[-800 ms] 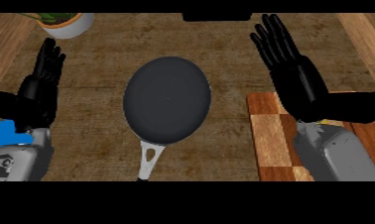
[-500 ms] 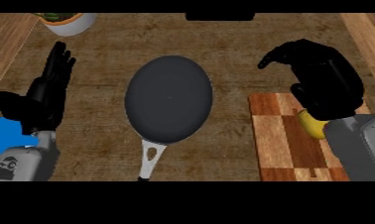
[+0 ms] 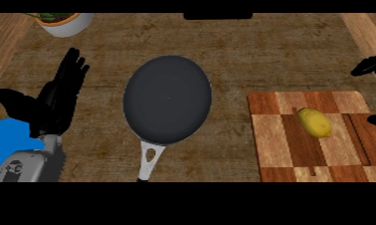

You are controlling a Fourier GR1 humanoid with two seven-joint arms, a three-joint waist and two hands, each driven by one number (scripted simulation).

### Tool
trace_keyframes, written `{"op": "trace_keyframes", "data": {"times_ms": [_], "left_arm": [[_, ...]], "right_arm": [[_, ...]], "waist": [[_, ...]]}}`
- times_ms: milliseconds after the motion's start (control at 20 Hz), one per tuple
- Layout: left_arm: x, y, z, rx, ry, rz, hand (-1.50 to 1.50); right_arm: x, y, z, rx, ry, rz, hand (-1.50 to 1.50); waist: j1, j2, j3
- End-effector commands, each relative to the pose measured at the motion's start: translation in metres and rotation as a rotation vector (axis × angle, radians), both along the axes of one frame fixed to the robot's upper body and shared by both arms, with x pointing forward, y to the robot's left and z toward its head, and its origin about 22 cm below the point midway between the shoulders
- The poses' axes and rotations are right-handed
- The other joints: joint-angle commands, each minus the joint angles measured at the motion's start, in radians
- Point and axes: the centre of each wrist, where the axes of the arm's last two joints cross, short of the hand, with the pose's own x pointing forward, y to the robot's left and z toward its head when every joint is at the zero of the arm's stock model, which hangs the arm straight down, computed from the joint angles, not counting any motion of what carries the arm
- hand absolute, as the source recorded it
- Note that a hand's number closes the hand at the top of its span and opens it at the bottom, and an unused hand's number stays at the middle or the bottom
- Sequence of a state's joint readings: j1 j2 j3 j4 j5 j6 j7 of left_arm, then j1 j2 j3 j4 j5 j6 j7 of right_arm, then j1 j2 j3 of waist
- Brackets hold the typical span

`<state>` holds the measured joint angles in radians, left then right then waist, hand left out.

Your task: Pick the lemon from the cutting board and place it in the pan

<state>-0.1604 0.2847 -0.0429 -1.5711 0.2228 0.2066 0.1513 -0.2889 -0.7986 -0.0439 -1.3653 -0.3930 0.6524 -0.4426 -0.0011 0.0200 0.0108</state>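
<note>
A yellow lemon [image 3: 314, 121] lies on the wooden cutting board [image 3: 279, 134] at the right of the counter. The dark oval pan [image 3: 168, 98] sits in the middle, its white handle [image 3: 149, 160] pointing toward me. My left hand [image 3: 60, 94] stands at the left edge, fingers straight and up, resting. Of my right hand [image 3: 365, 66] only a small black tip shows at the right edge, above the board and apart from the lemon; whether its fingers are spread or curled is hidden.
A white bowl [image 3: 67, 24] with green contents stands at the back left. A dark object [image 3: 217, 16] sits at the back centre. A blue patch [image 3: 16, 139] shows at the lower left by my forearm.
My right hand has swung out to the right, almost leaving the view, and the lemon it was covering now lies fully in sight. The left hand has shifted somewhat toward the pan.
</note>
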Motion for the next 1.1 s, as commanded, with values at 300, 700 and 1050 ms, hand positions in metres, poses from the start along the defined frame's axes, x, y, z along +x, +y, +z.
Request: {"op": "trace_keyframes", "data": {"times_ms": [300, 700, 1050], "left_arm": [[0.006, -0.011, 0.010, -0.009, 0.024, -0.062, 0.00], [0.012, -0.016, 0.003, -0.003, 0.022, -0.066, 0.00], [0.011, -0.009, 0.012, -0.009, 0.036, -0.040, 0.00]], "right_arm": [[-0.005, -0.053, 0.029, -0.289, -0.192, 0.095, -1.50], [0.016, -0.019, 0.017, -0.684, -0.315, 0.177, -1.50], [0.016, -0.005, 0.008, -1.046, -0.243, 0.345, -1.50]], "waist": [[0.047, -0.002, -0.003], [0.050, -0.005, -0.009], [0.045, -0.012, -0.010]]}}
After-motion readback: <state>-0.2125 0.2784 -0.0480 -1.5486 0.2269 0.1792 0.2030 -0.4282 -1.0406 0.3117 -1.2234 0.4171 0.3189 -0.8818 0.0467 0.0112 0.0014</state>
